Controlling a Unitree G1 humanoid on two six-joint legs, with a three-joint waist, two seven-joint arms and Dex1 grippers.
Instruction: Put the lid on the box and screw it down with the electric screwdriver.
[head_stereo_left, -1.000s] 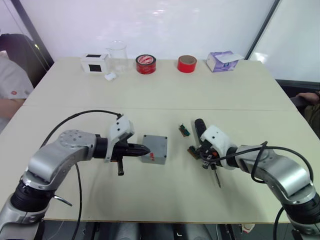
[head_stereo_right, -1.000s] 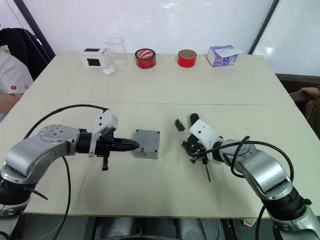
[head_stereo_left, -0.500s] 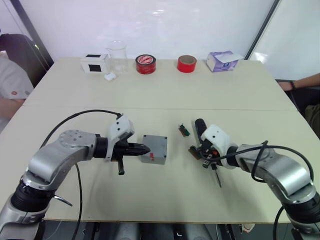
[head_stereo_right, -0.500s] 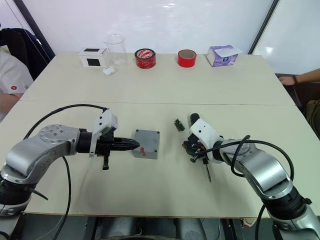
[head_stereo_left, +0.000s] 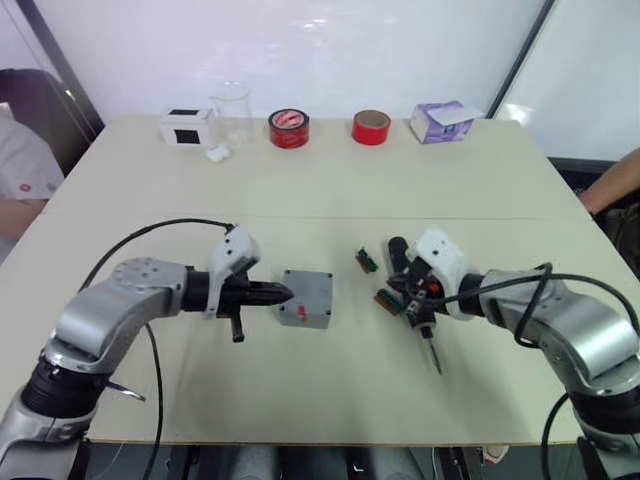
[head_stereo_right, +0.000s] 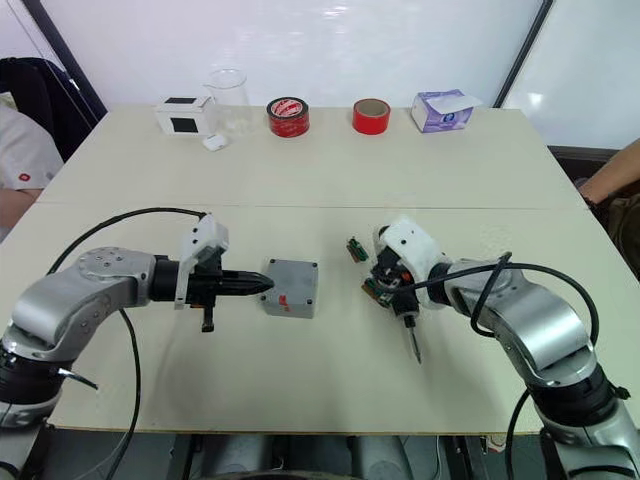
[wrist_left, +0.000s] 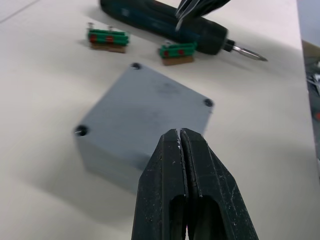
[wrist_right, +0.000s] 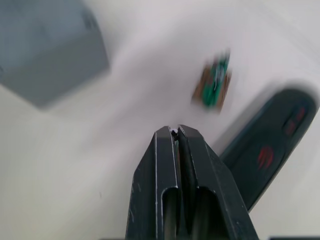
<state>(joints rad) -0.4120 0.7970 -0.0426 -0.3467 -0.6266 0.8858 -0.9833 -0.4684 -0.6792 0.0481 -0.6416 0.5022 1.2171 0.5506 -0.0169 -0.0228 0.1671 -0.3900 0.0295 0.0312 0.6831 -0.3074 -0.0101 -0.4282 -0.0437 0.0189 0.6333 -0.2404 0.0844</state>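
The gray box (head_stereo_left: 306, 297) stands mid-table with the lid (wrist_left: 150, 107) as its flat top, screw holes at the corners and a small red mark on its near side. My left gripper (head_stereo_left: 283, 293) is shut, its tips at the box's left side, nothing between them. The black electric screwdriver (wrist_left: 165, 22) lies on the table right of the box, its metal bit (head_stereo_left: 433, 355) pointing toward the near edge. Over the screwdriver's middle hovers my right gripper (head_stereo_left: 406, 292), shut on a small screw, with the tool's body (wrist_right: 270, 145) beside its fingers.
Two small green circuit pieces (head_stereo_left: 367, 261) (head_stereo_left: 388, 301) lie by the screwdriver. Along the far edge stand a white box with a black square (head_stereo_left: 188, 126), a glass beaker (head_stereo_left: 233, 105), two red tape rolls (head_stereo_left: 289, 128) (head_stereo_left: 371, 127) and a purple tissue box (head_stereo_left: 443, 121). People sit at both sides.
My right gripper has shifted a little toward the far side over the screwdriver. Box, screwdriver and left gripper hold their places. A person's arm still shows at the right edge.
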